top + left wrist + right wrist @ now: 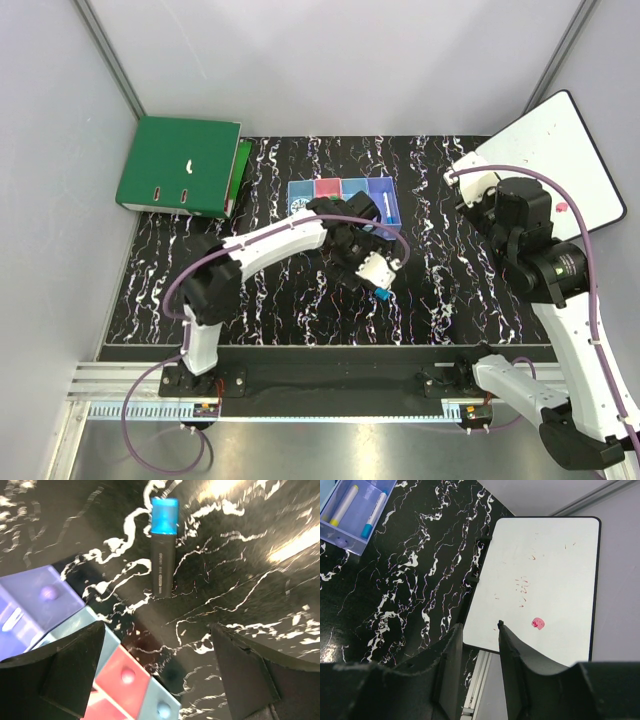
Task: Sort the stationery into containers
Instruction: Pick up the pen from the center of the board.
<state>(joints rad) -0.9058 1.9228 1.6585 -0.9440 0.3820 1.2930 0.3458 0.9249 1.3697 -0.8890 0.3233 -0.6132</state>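
A short black marker with a blue cap point(162, 550) lies on the black marbled table; in the top view it point(383, 293) lies just in front of the bins. My left gripper point(157, 645) hangs above it, open and empty, the marker beyond its fingertips. The four joined bins point(345, 198) stand at the back centre; their pink one point(122, 680) and purple one point(35, 600) show beside my left finger. A tape roll point(300, 205) sits in the leftmost bin. Two thin white pens point(357, 505) lie in the purple bin point(342, 541). My right gripper point(479, 630) is open and empty over the whiteboard's edge.
A green ring binder point(180, 165) lies at the back left. A white board with a black rim point(555, 150) lies at the back right, also in the right wrist view point(545, 580). An aluminium rail point(300, 400) runs along the near edge.
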